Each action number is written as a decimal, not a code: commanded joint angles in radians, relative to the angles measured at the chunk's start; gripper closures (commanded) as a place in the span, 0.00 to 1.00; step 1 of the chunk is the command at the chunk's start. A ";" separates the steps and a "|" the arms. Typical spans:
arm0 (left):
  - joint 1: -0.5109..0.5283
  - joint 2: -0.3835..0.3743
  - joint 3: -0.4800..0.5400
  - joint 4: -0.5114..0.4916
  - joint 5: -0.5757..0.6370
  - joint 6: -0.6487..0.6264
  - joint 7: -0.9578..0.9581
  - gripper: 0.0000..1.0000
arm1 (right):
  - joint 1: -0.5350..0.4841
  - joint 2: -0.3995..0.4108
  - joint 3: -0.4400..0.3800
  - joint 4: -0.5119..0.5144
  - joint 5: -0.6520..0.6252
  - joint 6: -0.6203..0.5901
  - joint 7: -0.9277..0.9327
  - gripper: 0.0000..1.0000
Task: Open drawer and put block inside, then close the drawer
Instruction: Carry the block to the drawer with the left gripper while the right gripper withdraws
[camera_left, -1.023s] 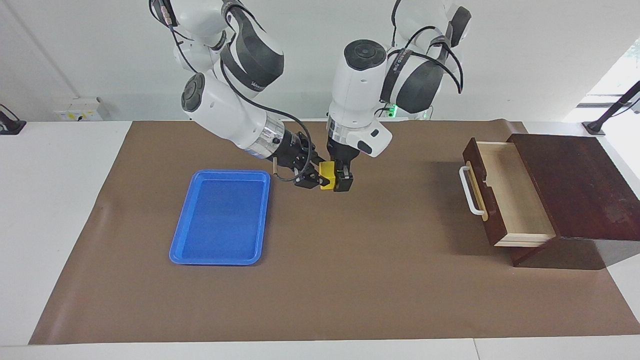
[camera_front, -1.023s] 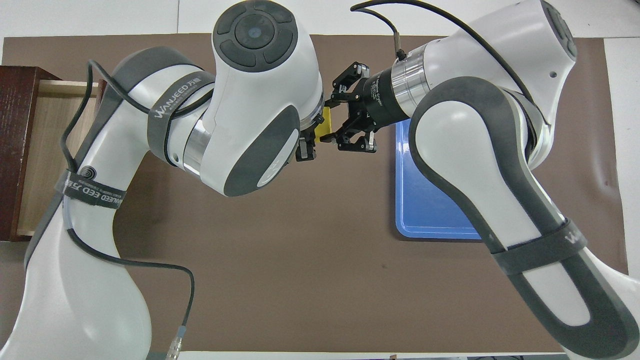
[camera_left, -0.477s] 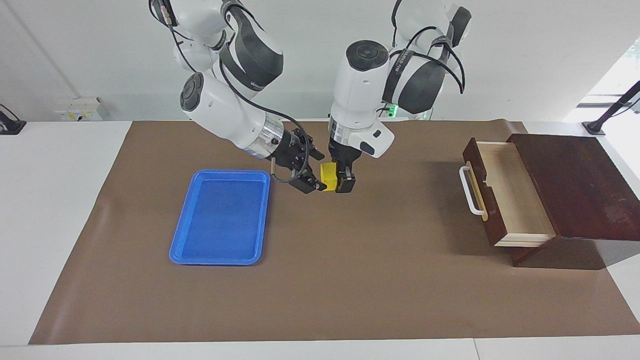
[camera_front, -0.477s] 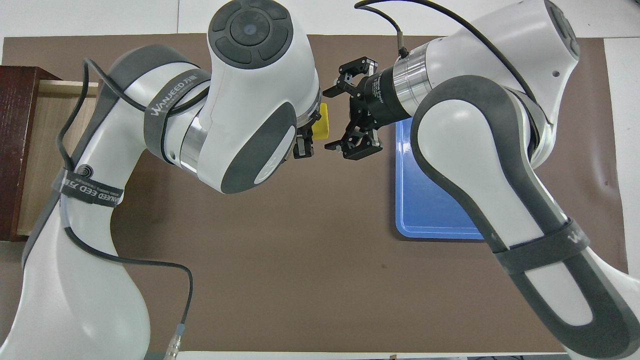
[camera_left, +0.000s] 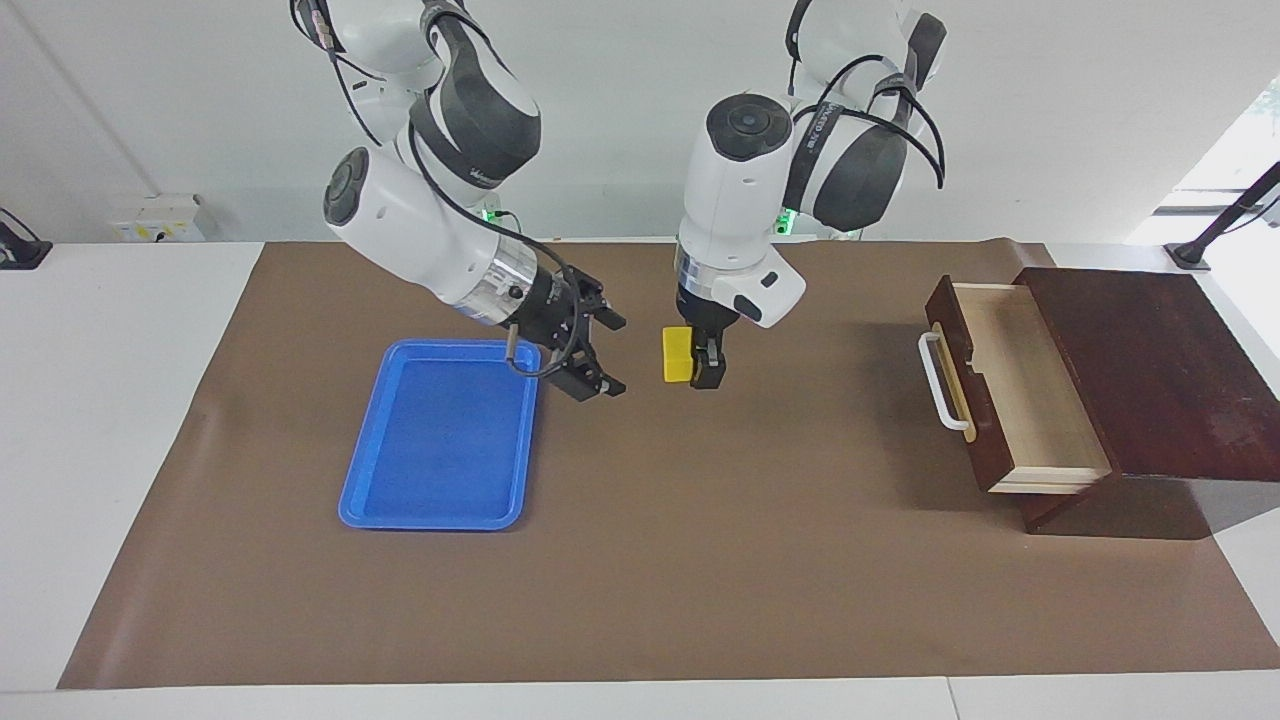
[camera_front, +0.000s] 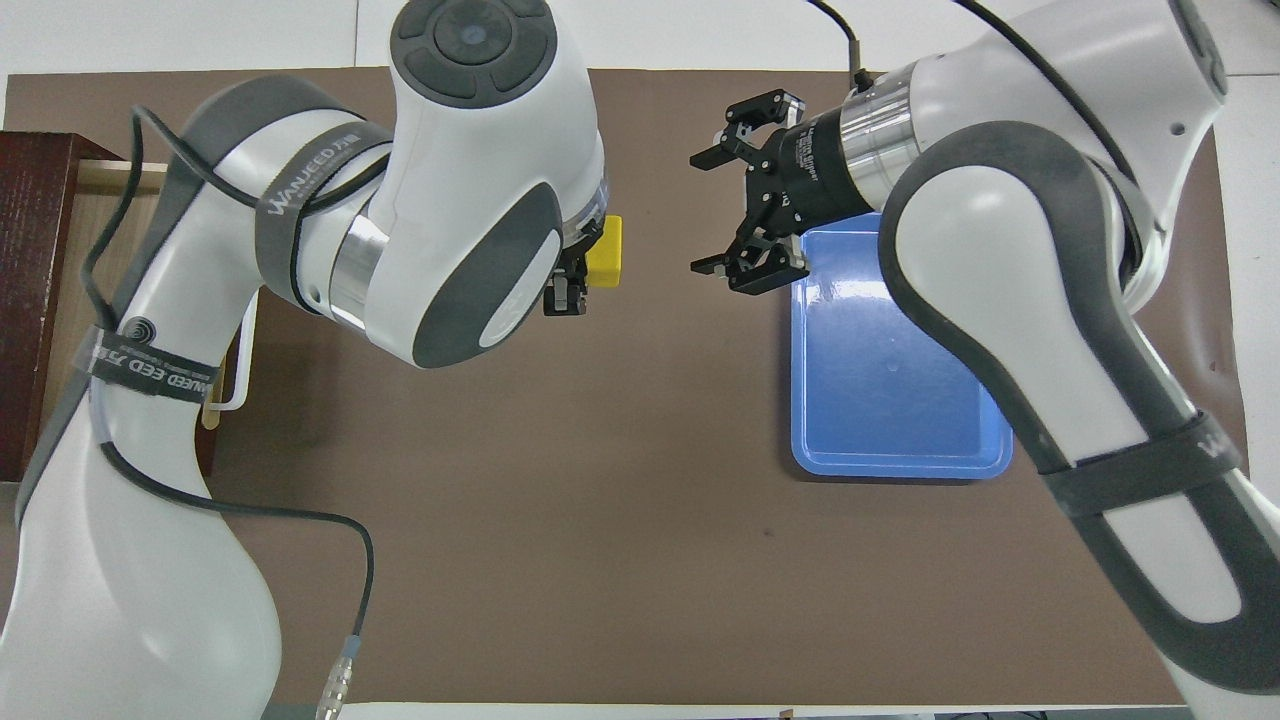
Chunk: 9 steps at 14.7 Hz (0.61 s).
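My left gripper is shut on the yellow block and holds it up over the brown mat at mid table; the block also shows in the overhead view. My right gripper is open and empty, apart from the block, over the mat beside the blue tray; it also shows in the overhead view. The dark brown drawer stands pulled open at the left arm's end, its pale inside empty, its white handle facing mid table.
A flat blue tray lies on the mat toward the right arm's end, empty. The drawer's dark cabinet sits at the table's end. The brown mat covers most of the table.
My right gripper has opened, let go of the block and drawn back toward the tray. My left gripper keeps the block and has moved a little toward the drawer.
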 joint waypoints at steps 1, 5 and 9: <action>0.067 0.009 0.016 0.038 0.017 -0.068 0.108 1.00 | -0.093 -0.009 0.006 0.008 -0.073 -0.092 -0.151 0.00; 0.187 -0.019 0.016 0.035 0.018 -0.072 0.251 1.00 | -0.180 -0.025 -0.003 0.037 -0.145 -0.217 -0.481 0.00; 0.312 -0.060 0.011 0.006 0.035 -0.072 0.483 1.00 | -0.200 -0.057 -0.002 0.037 -0.311 -0.325 -0.774 0.00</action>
